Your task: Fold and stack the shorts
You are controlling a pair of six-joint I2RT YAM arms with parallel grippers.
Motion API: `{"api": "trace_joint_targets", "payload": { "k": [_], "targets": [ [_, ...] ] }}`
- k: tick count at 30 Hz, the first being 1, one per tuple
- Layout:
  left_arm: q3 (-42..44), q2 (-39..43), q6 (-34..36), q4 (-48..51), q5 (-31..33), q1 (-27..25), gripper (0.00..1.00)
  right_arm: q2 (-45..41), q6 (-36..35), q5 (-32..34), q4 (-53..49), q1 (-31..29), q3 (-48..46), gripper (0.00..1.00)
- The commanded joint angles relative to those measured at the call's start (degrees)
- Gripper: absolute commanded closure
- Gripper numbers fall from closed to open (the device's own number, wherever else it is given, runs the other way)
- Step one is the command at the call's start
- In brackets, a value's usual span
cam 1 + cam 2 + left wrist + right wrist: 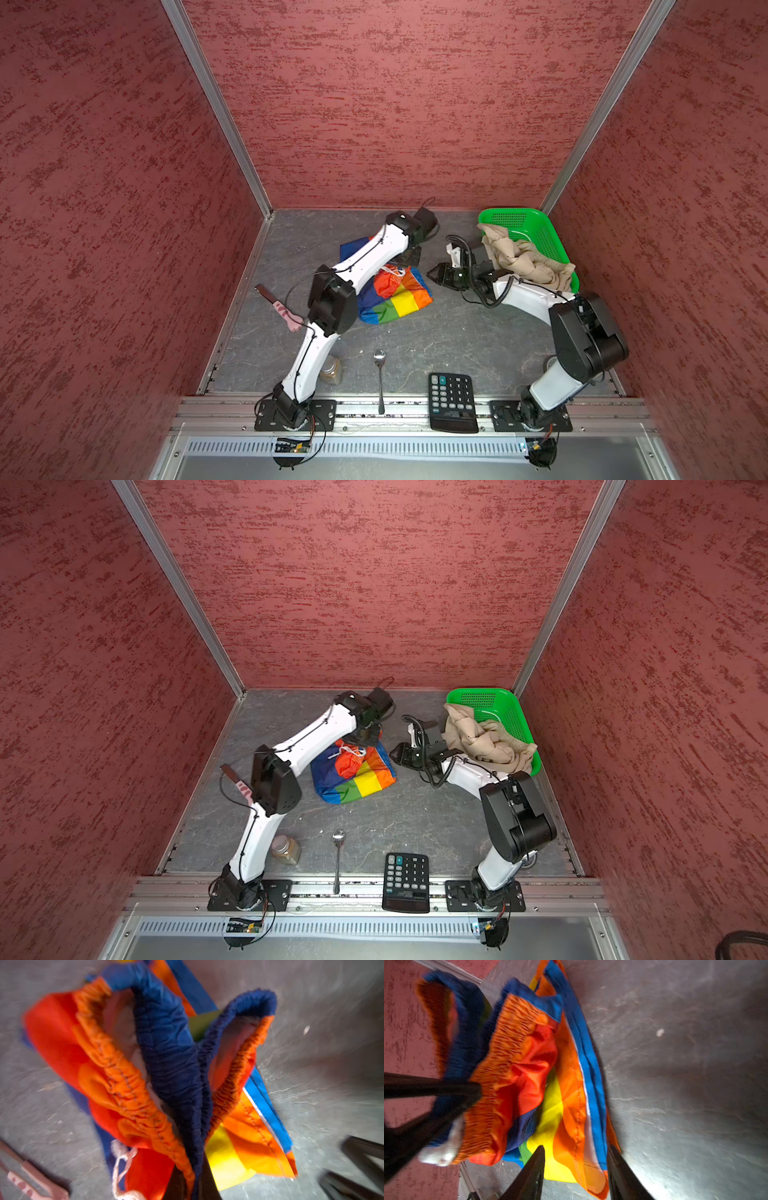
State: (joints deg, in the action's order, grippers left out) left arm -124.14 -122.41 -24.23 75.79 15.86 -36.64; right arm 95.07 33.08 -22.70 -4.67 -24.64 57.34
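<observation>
1. Calculator (452,401), black, at the near edge of the table (457,332), partly on the metal rail. Spoon (380,382) just to its left, bowl pointing away. Jar (332,370) further left, partly behind the left arm.
2. Left gripper (195,1169): jaws clenched on the gathered orange-and-blue waistband of the rainbow shorts (104,1053), which bunches up out of the grip. White drawstring (122,1167) hangs loose beside it.
3. Left arm (374,249): rises from its near-left base, bends sharply at the elbow and reaches to far centre, wrist turned down over the shorts' far edge.
4. Right gripper (575,1167): jaws parted, its black fingers (535,1167) standing either side of the shorts' orange-and-blue hem. Contact with the cloth cannot be told.
5. Right arm (532,299): up from its near-right base, forearm low and pointing toward centre, gripper level with the shorts' right edge.
6. Rainbow shorts (399,297), mid-table in both top views, crumpled; yellow, green and blue stripes lie flat toward the near side.
7. Beige shorts (528,257), bunched, draped over the near rim of the green basket (515,216) in the far-right corner.
8. Pink-handled tool (282,309), lying at the table's left edge.
</observation>
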Motion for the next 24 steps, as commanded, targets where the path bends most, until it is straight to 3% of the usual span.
{"api": "trace_joint_targets", "payload": {
  "k": [1,7,11,16,24],
  "targets": [
    [9.5,13.7,-3.1,-6.8,-2.3,5.6,1.0,3.3,-4.3,3.4,-3.4,-3.4,5.7,0.54],
    [41.7,37.0,-9.1,-22.9,-15.0,19.3,0.98,12.2,-3.7,1.0,-3.1,-5.9,13.5,0.58],
    [55.9,45.6,-10.6,-29.2,-21.2,28.8,0.98,18.6,-2.6,1.1,-3.7,-5.9,18.0,0.6],
    [65.0,48.4,-10.3,-32.7,-25.1,33.8,0.97,22.7,-5.1,8.7,-8.4,-6.7,23.3,0.61],
    [70.6,48.6,-11.3,-35.7,-27.6,36.8,0.97,28.2,-12.4,17.2,-15.1,-6.8,32.9,0.69]
  ]
}}
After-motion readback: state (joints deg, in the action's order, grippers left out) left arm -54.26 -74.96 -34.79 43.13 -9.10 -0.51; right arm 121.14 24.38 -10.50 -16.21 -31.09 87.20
